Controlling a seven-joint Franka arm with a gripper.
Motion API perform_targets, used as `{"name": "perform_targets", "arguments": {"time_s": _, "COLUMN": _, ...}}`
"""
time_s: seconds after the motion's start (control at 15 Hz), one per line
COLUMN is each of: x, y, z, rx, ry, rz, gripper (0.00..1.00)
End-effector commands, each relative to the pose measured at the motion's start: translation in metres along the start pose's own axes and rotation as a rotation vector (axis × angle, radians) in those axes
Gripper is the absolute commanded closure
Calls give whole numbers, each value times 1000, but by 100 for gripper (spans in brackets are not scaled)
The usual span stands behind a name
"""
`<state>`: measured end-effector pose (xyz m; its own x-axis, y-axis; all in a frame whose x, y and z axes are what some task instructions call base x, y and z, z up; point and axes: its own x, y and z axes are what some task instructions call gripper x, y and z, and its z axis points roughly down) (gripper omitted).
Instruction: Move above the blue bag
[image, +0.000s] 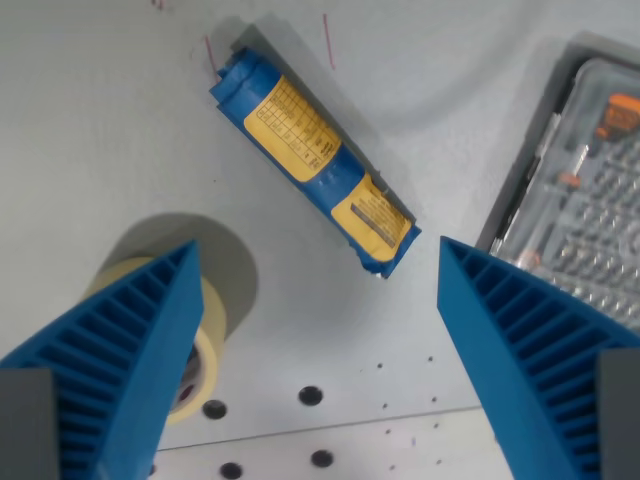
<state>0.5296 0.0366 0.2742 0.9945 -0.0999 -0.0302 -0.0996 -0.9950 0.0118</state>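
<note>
The blue bag, a long packet with yellow labels, lies diagonally on the white table from upper left to lower right. My gripper hangs above the table with its two blue ribbed fingers spread wide apart, open and holding nothing. The bag's lower right end sits close to the right fingertip, and most of the bag lies toward the top of the wrist view.
A roll of pale yellow tape stands at the wrist view's lower left, partly hidden by the left finger. A clear plastic bit-set case lies at the right edge. Bolt holes dot the table near the bottom.
</note>
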Motion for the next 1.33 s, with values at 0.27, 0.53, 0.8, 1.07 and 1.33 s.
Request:
{"name": "perform_targets", "arguments": {"time_s": 0.27, "x": -5, "y": 1, "z": 21, "rx": -10, "ry": 76, "rz": -292, "gripper": 0}}
{"name": "perform_targets", "arguments": {"time_s": 0.53, "x": -7, "y": 1, "z": 37, "rx": -24, "ry": 77, "rz": -384, "gripper": 0}}
{"name": "perform_targets", "arguments": {"time_s": 0.8, "x": -7, "y": 0, "z": 54, "rx": -37, "ry": 65, "rz": -473, "gripper": 0}}
{"name": "perform_targets", "arguments": {"time_s": 1.07, "x": -7, "y": -1, "z": 70, "rx": -42, "ry": 64, "rz": -555, "gripper": 0}}
{"name": "perform_targets", "arguments": {"time_s": 1.33, "x": -8, "y": -2, "z": 85, "rx": -45, "ry": 65, "rz": -618, "gripper": 0}}
